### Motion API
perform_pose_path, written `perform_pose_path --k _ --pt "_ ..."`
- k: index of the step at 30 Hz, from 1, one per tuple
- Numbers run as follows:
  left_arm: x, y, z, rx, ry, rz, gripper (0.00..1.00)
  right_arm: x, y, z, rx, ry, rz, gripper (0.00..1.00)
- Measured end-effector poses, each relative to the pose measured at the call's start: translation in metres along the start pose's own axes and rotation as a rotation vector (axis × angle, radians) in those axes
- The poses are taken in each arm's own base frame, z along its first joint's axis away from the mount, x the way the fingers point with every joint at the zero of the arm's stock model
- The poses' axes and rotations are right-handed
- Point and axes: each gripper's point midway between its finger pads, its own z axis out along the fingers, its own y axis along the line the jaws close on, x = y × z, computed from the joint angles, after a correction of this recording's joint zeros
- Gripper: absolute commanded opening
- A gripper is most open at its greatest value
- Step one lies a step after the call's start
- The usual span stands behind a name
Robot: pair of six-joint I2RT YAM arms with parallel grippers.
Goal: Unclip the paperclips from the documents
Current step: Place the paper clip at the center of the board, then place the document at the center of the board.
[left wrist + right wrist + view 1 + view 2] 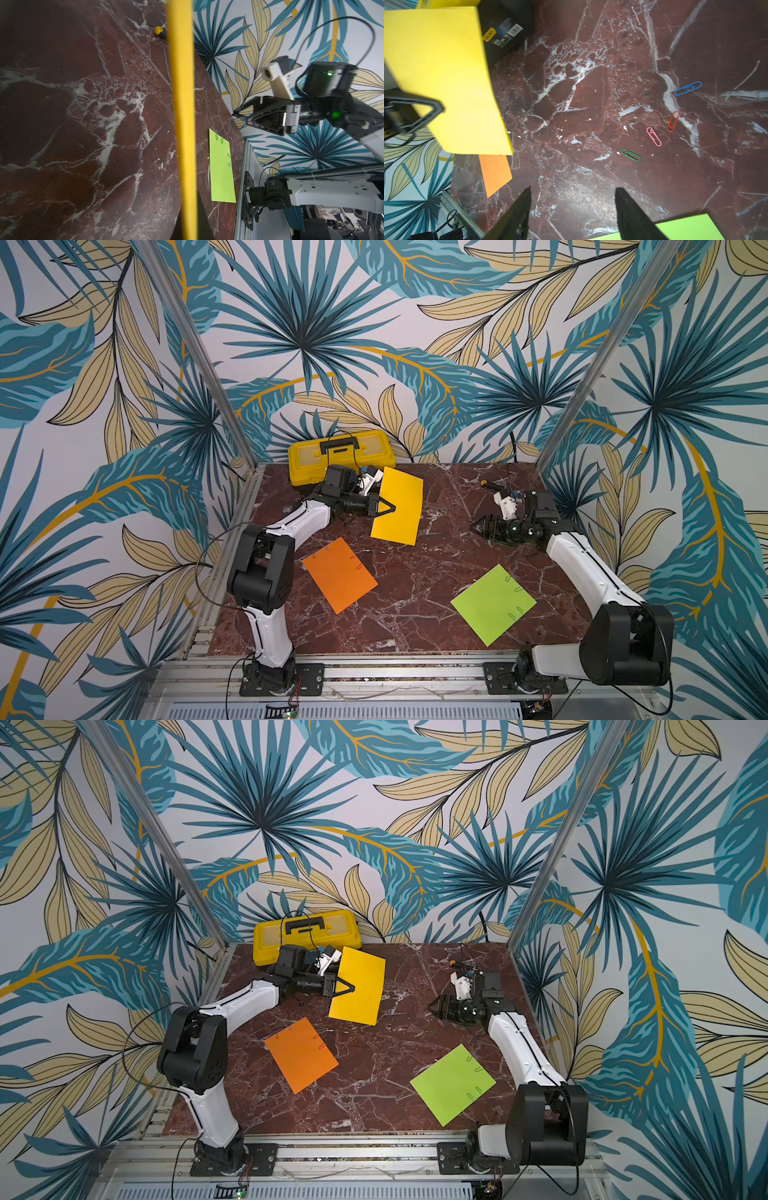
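While the left pincer (392, 510) is clamped on the left edge of the yellow sheet (400, 493), that sheet is held tilted, with its gripped side raised off the surface (415, 626). It hangs just in front of the toolbox (336, 448) at the far left. No clip is visible on it.

The right pincer (573, 193) is well above the far right of the surface, jaws apart, with nothing between them. The right wrist view shows 4 loose clips lying flat on bare surface ahead of it: blue clip (688, 88), red clip (673, 121), pink clip (653, 136) and green clip (631, 155). None touches another.

The orange sheet (338, 574) lies flat at near left, close to the left arm. Clips (354, 557) are fitted on its 2 far edges; their count cannot be read.

The green sheet (492, 603) lies flat at near right, well apart from the orange sheet. 4 clips (517, 588) are fitted along its right-hand edges.

A screwdriver (484, 483) lies at the far right of the surface, beyond the right pincer.
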Motion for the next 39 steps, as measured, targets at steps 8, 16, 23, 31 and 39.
perform_pose_path --k 8,16,23,31,39 --pt "-0.007 0.042 0.01 -0.073 -0.011 -0.071 0.0 0.002 0.021 -0.008 -0.047 -0.012 -0.017 0.81" --pt "-0.016 0.09 0.017 -0.152 -0.031 -0.154 0.0 0.006 0.029 -0.01 -0.057 -0.003 -0.005 0.95" --pt "-0.003 0.128 0.025 -0.22 -0.003 -0.234 0.0 0.008 0.03 -0.011 -0.053 0.001 0.002 1.0" --pt "0.009 0.153 0.029 -0.289 0.016 -0.309 0.0 0.009 0.033 -0.01 -0.057 0.007 0.006 1.0" --pt "0.013 0.165 0.025 -0.353 0.016 -0.357 0.34 0.012 0.035 -0.007 -0.075 0.019 0.01 1.0"
